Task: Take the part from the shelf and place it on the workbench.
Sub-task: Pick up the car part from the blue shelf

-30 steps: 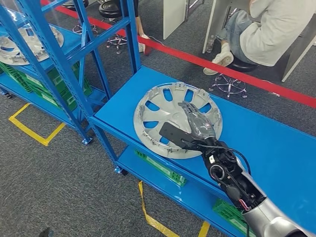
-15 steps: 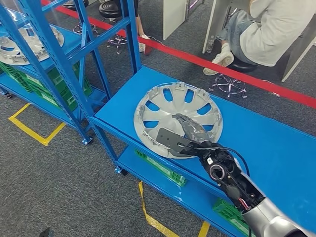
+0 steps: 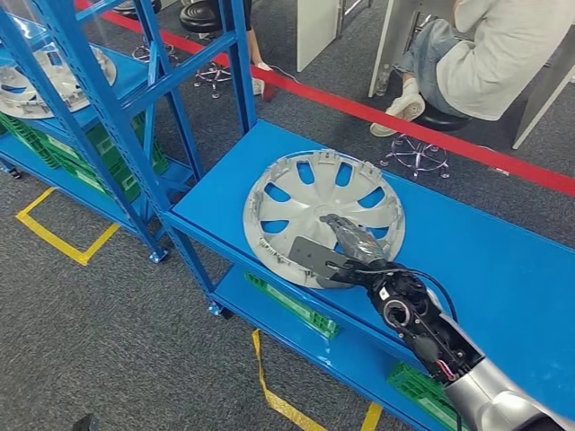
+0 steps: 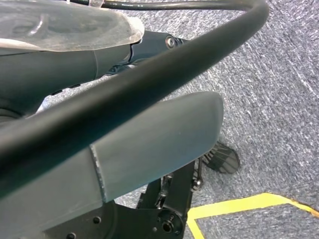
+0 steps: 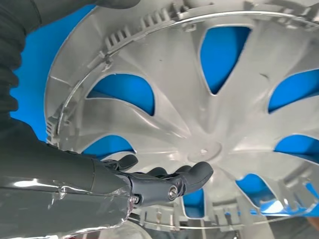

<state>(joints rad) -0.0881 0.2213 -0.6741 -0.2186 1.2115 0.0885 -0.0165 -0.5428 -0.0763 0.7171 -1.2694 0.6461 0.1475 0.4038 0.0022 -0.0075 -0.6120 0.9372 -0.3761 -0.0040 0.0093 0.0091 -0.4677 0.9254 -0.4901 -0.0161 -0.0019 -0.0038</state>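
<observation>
One hubcap (image 3: 324, 215) lies flat on your blue bench (image 3: 488, 269), w/ right hand (image 3: 342, 247) above it, fingers apart, gripping nothing.

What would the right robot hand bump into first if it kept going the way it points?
Most likely the silver wheel cover. The right robot hand points across it, fingers low over the middle spokes. Whether they already touch is hard to tell; depth is unclear.
</observation>
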